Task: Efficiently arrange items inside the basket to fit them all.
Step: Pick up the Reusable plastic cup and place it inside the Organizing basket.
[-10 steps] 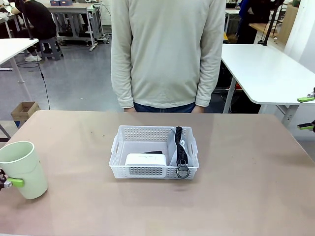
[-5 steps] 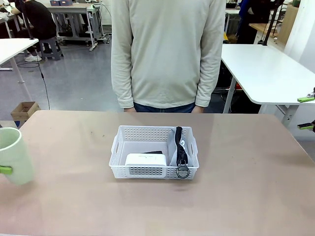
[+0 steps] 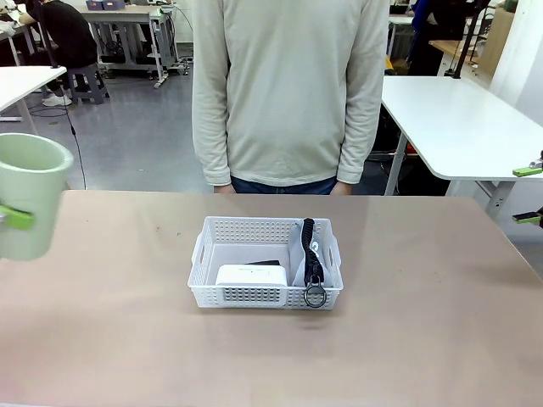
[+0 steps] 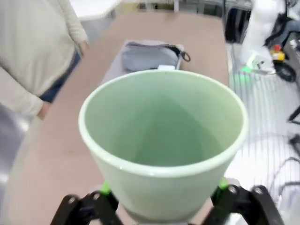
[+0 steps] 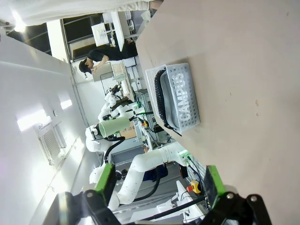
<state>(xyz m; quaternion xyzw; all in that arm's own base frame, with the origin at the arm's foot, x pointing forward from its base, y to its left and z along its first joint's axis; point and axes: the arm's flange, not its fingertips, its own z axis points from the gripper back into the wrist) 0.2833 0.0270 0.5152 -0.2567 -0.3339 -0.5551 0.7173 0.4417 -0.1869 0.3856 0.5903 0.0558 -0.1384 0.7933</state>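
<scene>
1. While basket (image 3: 265,263) sits mid-table already part-packed, job looks well along but not done, judged by what lies where.
2. Inside basket: white box (image 3: 251,275) at near wall, 7 o'clock of basket's middle; a dark item, prob. the stapler (image 3: 266,264), just behind it, mostly hidden.
3. Grey pouch (image 3: 309,254) stands on edge along basket's 3 o'clock side; black strap runs over it, ring (image 3: 315,296) hangs over near rim. "CAMPUS" lettering on basket's wall reads plainly in right wrist view (image 5: 183,97).
4. Far-left part of basket, approx 10–11 o'clock, looks free; likely room for what's left.
5. Left to pack: green cup (image 3: 30,195), upright, lifted clear of table (image 3: 407,339) at 9 o'clock edge of front view, well apart from basket.
6. Left gripper (image 4: 161,188): fingers pinching cup low on its wall from both sides, green pads against it; mouth faces the wrist cam.
7. Right gripper (image 5: 157,180): fingers spread wide, nothing between; parked off table's 3 o'clock side, green pads (image 3: 527,171) at front view's right edge.
8. Person (image 3: 288,93) stands at 12 o'clock, hands not on table.
9. Est. remaining: carry cup over, set in free corner, let go.
</scene>
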